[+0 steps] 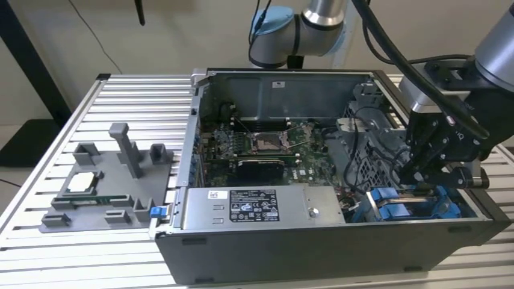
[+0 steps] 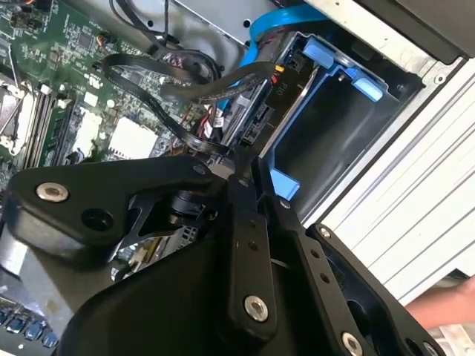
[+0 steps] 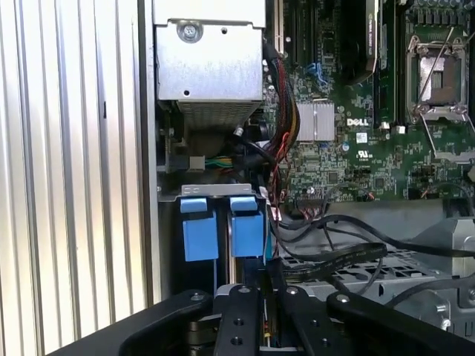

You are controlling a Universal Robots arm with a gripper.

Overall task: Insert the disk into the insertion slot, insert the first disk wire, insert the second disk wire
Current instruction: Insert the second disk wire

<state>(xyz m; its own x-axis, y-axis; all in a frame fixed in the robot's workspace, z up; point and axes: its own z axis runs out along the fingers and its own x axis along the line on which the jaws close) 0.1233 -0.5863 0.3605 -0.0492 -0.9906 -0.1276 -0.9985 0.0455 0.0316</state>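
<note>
Down in the open computer case (image 1: 321,253), the black gripper (image 1: 425,174) sits at the corner nearest the exterior view's right. Its fingers (image 2: 245,222) look clenched, though what they pinch is hidden behind the linkage. Just beside them: the insertion slot (image 2: 334,126), grey metal with glossy blue plastic tabs (image 3: 200,226). Black cables (image 2: 193,85) loop over the disk (image 2: 239,117), mostly covered. Beyond lies the green motherboard (image 3: 349,148).

Open grey metal computer case (image 1: 321,241) on ribbed aluminium worktop (image 1: 48,198). Grey plastic parts fixture (image 1: 105,186) beside case, toward exterior view's left. Green motherboard (image 1: 265,144) inside case. Blue-railed grey metal insertion slot (image 1: 418,205) in case corner at exterior view's right, black gripper (image 1: 425,177) above it.
</note>
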